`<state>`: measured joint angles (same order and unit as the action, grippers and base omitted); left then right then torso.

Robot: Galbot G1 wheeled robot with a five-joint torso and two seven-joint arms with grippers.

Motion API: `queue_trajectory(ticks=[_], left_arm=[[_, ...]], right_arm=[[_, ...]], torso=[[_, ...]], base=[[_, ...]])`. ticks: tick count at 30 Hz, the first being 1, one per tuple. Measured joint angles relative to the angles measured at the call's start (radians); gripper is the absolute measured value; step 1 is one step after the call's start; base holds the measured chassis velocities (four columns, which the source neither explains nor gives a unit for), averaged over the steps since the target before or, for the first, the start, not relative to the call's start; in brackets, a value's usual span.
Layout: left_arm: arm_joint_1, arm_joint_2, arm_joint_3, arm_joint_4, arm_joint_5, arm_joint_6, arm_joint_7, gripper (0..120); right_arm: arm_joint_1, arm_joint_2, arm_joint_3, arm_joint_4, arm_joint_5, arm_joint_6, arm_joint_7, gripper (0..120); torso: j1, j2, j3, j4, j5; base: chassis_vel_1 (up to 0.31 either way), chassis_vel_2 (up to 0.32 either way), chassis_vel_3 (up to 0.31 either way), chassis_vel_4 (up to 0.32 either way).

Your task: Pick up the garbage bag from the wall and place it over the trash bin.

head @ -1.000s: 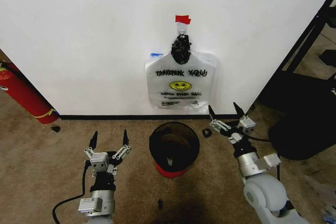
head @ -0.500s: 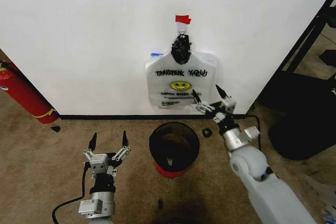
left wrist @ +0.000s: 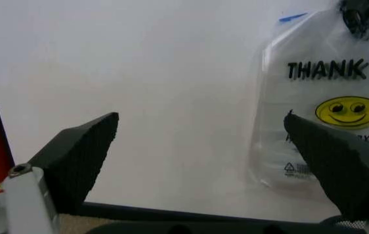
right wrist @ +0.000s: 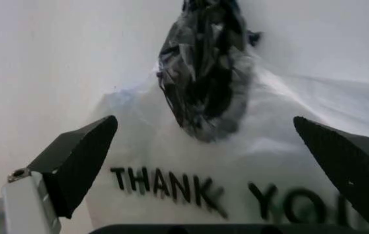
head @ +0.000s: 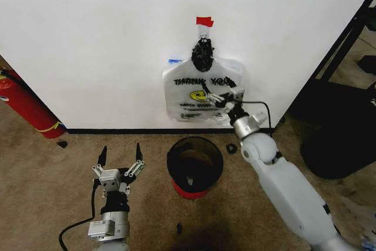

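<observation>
From the head view, the right gripper (head: 222, 95) has moved mostly level toward the far wall (head: 94, 39) in the last second; its fingers are spread wide in front of the garbage bag (head: 202, 92), level with the smiley, which I judge means the grasp is about to begin. The bag hangs flat on the wall below a red tape piece (head: 204, 22), thin and crinkly, topped by a black knot (head: 202, 54). Directly below stands the trash bin (head: 194, 166), round black mesh on a red base, on brown carpet. The left gripper (head: 120, 156) waits near and to the left, fingers spread.

The left wrist view shows smooth white wall and the translucent bag's (left wrist: 320, 107) glossy print.

The right wrist view faces the knot (right wrist: 203, 68), wrinkled and shiny, between wide-open fingers.
</observation>
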<state>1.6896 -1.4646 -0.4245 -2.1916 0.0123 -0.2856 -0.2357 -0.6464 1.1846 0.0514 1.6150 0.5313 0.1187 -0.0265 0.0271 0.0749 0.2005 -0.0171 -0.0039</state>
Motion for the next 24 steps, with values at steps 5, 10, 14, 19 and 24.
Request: queue_trajectory(ticks=[5,10,14,19,24], left_arm=[[0.008,-0.003,0.003,0.001,0.008,-0.004,0.001,100],[0.006,-0.001,-0.002,0.002,0.006,-0.007,0.002,99],[-0.009,0.005,-0.014,0.002,-0.011,-0.003,0.001,99],[-0.007,0.013,-0.009,0.000,-0.008,-0.002,-0.001,99],[-0.004,0.015,-0.009,-0.011,-0.015,0.000,0.000,99]], right_arm=[[0.041,0.021,-0.013,-0.039,0.000,0.000,0.003,100],[0.064,0.032,-0.022,-0.064,0.003,0.000,0.004,100],[0.084,0.039,-0.043,-0.082,0.006,0.000,-0.003,100],[0.094,0.061,-0.051,-0.102,0.004,0.000,-0.004,100],[0.106,0.083,-0.051,-0.118,-0.006,-0.001,-0.003,97]], torso=[[0.000,0.000,0.000,-0.0003,0.0000],[0.000,0.000,0.000,-0.0003,0.0000],[0.000,0.000,0.000,-0.0003,0.0000],[0.000,0.000,0.000,-0.0002,0.0000],[0.000,0.000,0.000,-0.0003,0.0000]], base=[[0.000,0.000,0.000,0.000],[0.000,0.000,0.000,0.000],[0.000,0.000,0.000,0.000],[0.000,0.000,0.000,0.000],[0.000,0.000,0.000,0.000]])
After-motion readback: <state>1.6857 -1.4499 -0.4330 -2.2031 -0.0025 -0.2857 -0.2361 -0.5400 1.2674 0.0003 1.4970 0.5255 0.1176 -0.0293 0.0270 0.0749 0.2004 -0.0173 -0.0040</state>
